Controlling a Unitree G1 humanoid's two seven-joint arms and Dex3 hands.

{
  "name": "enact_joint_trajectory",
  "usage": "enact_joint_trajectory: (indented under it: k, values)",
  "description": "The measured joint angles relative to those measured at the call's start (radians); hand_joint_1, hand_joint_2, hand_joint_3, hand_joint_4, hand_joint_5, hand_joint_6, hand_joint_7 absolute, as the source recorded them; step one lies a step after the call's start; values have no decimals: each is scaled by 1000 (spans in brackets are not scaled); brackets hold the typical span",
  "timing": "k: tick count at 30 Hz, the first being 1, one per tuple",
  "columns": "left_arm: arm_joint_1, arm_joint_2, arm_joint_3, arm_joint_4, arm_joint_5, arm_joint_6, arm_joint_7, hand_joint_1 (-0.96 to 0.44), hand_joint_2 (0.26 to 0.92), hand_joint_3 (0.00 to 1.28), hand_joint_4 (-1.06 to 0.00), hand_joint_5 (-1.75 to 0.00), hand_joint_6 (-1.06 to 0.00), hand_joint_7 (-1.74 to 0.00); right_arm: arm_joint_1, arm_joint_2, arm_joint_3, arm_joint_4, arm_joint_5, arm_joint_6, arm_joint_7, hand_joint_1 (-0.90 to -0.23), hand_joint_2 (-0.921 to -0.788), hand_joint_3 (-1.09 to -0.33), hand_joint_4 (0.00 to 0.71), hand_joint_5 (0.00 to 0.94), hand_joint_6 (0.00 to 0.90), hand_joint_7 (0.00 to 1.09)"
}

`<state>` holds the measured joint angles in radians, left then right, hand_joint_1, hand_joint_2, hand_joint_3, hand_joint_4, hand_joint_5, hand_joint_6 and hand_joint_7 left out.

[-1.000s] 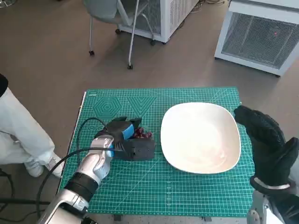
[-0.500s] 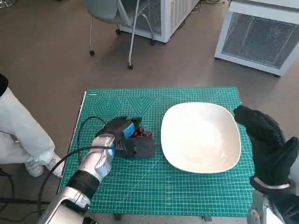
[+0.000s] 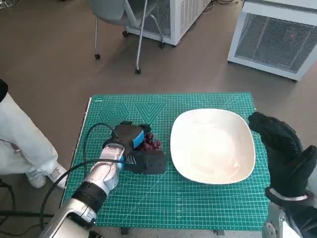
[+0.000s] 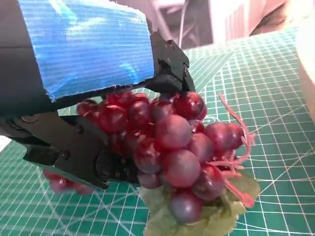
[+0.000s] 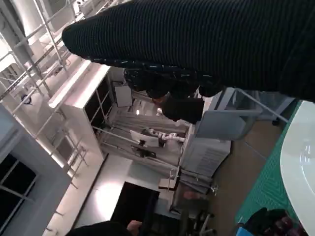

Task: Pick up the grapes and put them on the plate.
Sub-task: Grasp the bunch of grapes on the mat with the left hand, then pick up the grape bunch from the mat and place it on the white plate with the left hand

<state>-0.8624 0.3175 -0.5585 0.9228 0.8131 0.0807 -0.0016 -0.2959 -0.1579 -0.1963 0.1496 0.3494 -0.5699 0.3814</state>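
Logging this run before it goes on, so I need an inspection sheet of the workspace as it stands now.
Surface: green cutting mat covering the small table.
Job's things: grapes at the left hand, on or just above the mat; white plate beside them holds nothing.
Clutter: nothing seen.
Hands: left hand closed around the grapes; right hand raised beside the plate, holding nothing, fingers spread.
Cables: black cable looping from the left forearm over the mat.
Surroundings: chair, two white cabinets, a person's leg by the table.
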Motion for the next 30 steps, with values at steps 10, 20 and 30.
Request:
enact_joint_trajectory:
  k: [10, 20, 30]
  values:
    - [-1, 8, 5, 18, -12, -41, 1, 7, 921, 199, -496, -1544, -567, -1049, -5, 0, 0, 8, 0, 0, 2, -502, -921, -549, 476, 0, 170, 611]
    - [-8, 8, 5, 43, -13, -54, 10, 7, 920, 216, -454, -1592, -576, -1040, -13, 0, -1, 14, 1, -1, 13, -501, -921, -546, 473, 0, 174, 606]
    - [-20, 8, 7, 70, -28, -65, 12, 7, 919, 222, -433, -1613, -585, -1033, -16, 0, -3, 15, 1, -4, 17, -501, -921, -547, 471, 0, 175, 604]
